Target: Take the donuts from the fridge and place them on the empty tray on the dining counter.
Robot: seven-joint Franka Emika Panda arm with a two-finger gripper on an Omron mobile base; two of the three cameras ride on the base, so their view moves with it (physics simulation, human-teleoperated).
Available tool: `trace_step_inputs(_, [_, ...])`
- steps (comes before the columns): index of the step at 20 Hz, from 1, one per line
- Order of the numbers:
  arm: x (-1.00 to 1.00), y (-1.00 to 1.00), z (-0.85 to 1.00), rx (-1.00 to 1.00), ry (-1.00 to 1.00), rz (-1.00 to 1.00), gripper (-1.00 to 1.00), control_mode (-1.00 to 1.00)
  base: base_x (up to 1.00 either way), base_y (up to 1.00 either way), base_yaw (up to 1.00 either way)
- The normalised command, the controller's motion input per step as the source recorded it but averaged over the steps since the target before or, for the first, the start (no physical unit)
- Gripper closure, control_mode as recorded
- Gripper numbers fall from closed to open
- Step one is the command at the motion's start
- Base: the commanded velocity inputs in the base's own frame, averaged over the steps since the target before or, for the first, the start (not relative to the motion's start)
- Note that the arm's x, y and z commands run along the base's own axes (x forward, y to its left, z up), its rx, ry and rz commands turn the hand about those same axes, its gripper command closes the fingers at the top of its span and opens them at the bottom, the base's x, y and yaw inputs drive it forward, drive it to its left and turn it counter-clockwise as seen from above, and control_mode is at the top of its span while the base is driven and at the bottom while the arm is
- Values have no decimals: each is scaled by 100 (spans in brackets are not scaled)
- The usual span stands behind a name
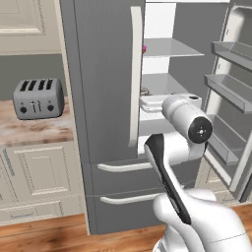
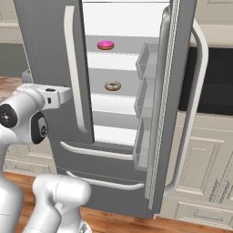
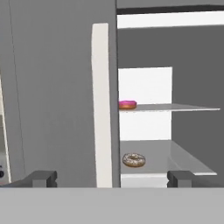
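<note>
The fridge [image 2: 45, 45] stands with its left door shut and its right door swung open. A pink donut [image 2: 105, 45] lies on an upper shelf, also visible as the pink donut [image 3: 127, 104]. One shelf below lies a white speckled donut [image 2: 113, 86], the same donut [image 3: 134, 159] in the hand view. My gripper [image 3: 111, 179] is open and holds nothing. It hovers in front of the fridge, level with the lower donut and facing the edge of the shut door. The empty tray and the dining counter are out of view.
The shut door's long white handle [image 3: 100, 105] rises straight ahead of the gripper. The open door [image 2: 175, 91] with its bins juts out on the right. A grey toaster [image 1: 38, 98] sits on the counter [image 1: 34, 130] left of the fridge.
</note>
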Motion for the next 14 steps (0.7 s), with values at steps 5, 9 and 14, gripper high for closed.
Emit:
trace_step_inputs(5, [47,0,-1,-2,-1,3,-100,-100,0,0,0])
trace_step_inputs(9, [47,4,-3,0,0,8,-100,-100,0,0,0])
trace_step_inputs(14, [54,7,-8,0,0,2,-100,-100,0,0,0])
